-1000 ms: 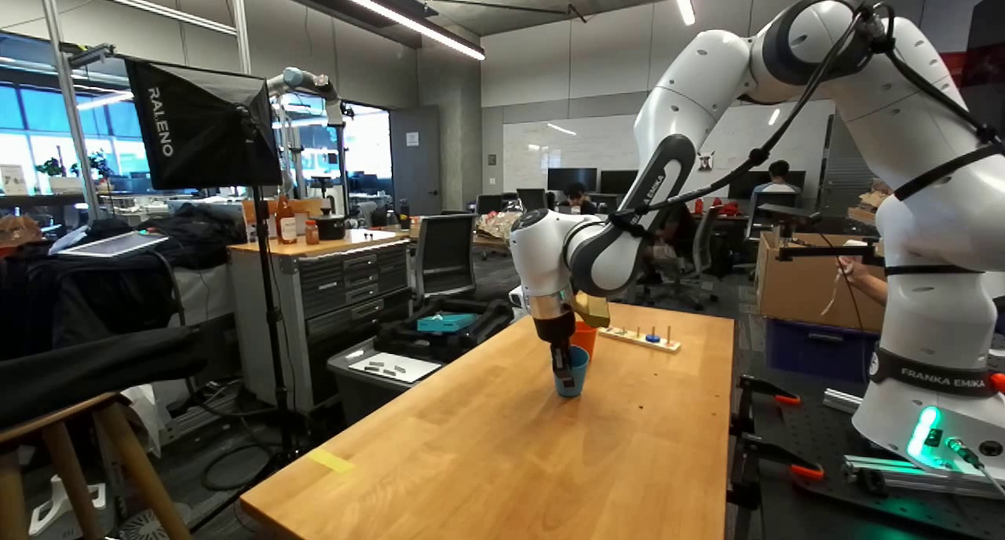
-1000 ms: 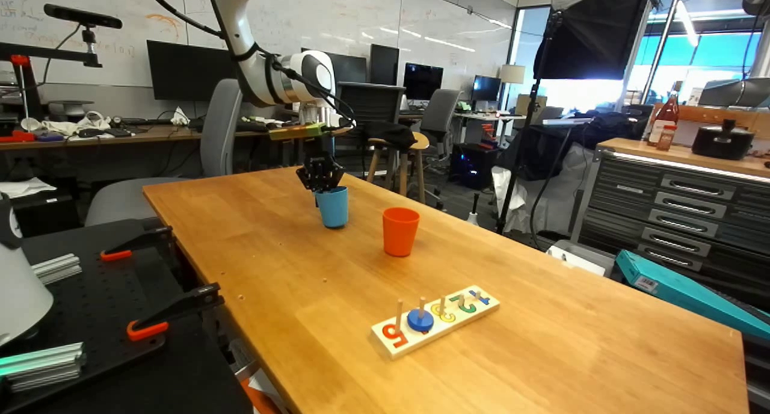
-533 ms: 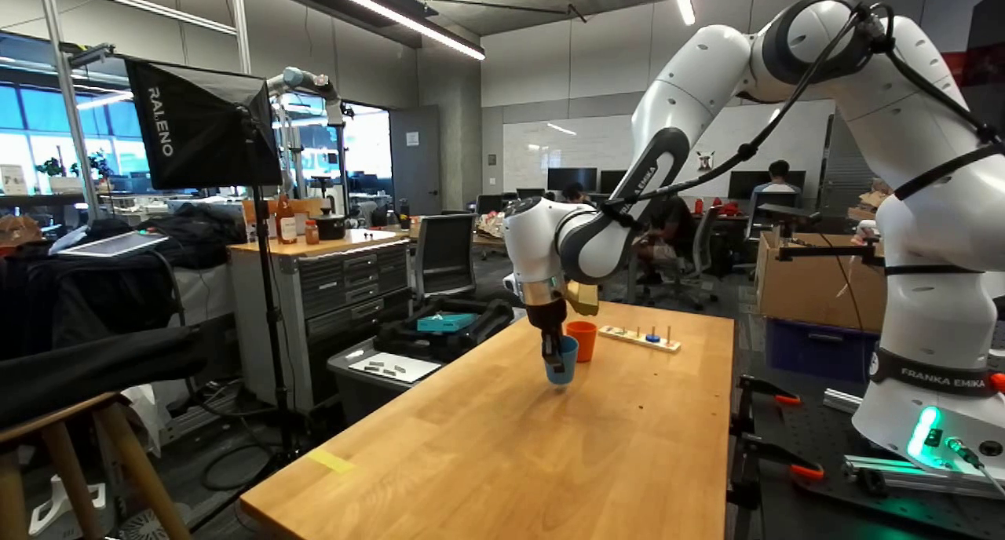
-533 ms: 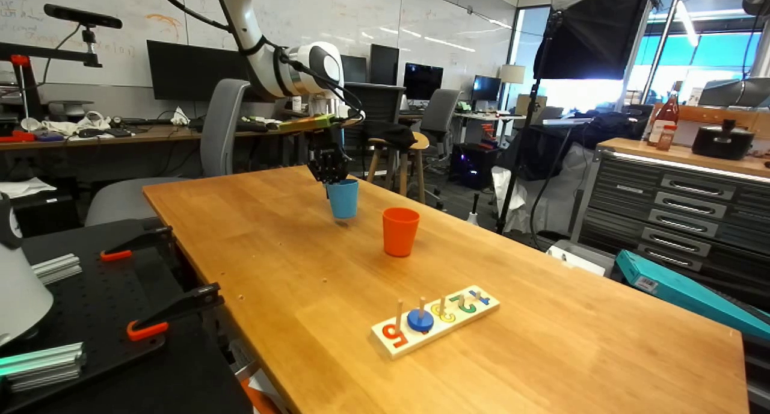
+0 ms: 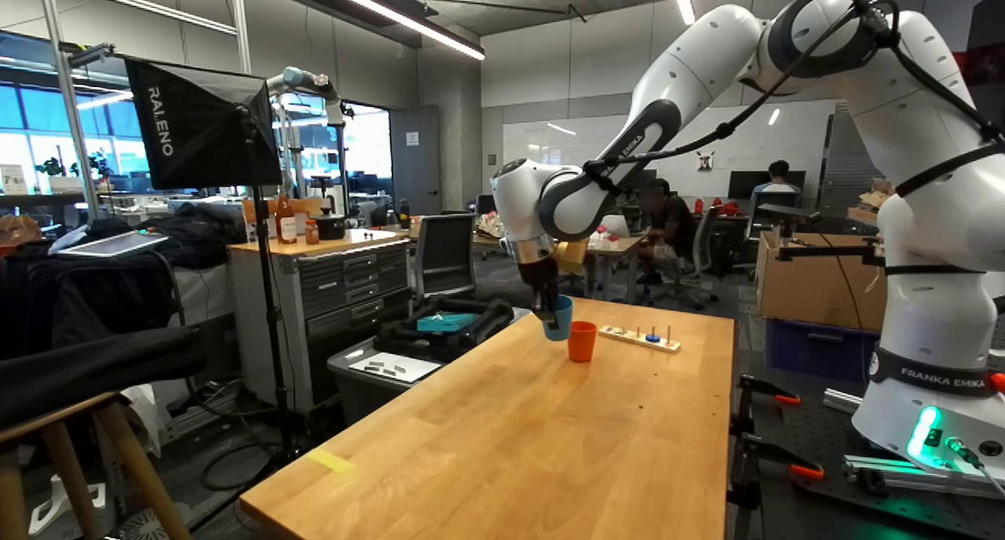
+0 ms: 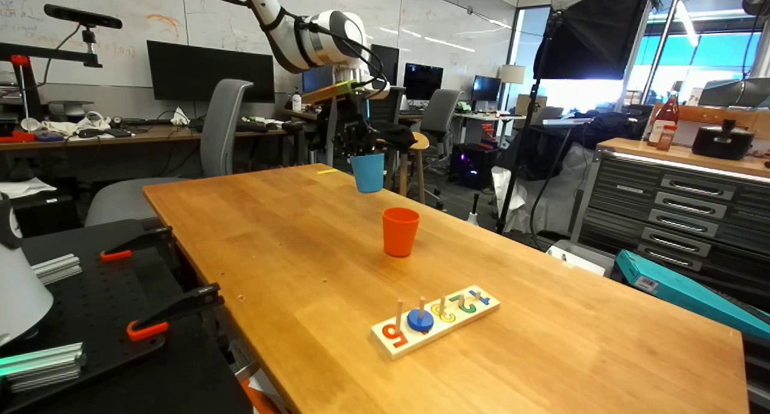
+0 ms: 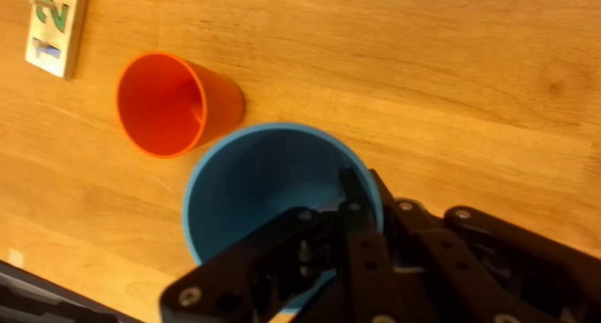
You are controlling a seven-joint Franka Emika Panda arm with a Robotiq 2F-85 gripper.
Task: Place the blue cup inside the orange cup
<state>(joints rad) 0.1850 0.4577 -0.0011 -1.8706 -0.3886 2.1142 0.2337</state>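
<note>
Pincer [image 7: 365, 186], pinching one blue cup [image 6: 367, 174] by its wall

Pincer: black, two-fingered, pointing downward. Fingers [image 7: 353, 188] pressed on the cup wall, one inside the cup, one outside.

Blue cup: plain, slightly tapered, mouth up. Hangs from the pincer, below the fingertips, clear of the counter [image 6: 271, 251]. In the wrist view its mouth opens mostly to the left of the fingers.

Orange cup [image 6: 400, 234]: one, plain, slightly tapered, standing upright on the counter. Set lower than the blue cup and near it; a gap parts the two in an exterior view. In the wrist view the blue rim overlaps its lower side, and its orange-red interior shows.

Pegged board [image 6: 438, 327]: one, pale wood, lying flat on the counter, with coloured numerals and upright pegs. Shown in both exterior views; cut by the frame in the wrist view, where the orange cup stands between it and the blue cup.

Blue disc [image 6: 420, 322]: one, threaded on a peg of the board, next to the end peg at the red 5.

Yellow tape [image 5: 331, 460]: one strip, flat on the counter near its edge.
</note>
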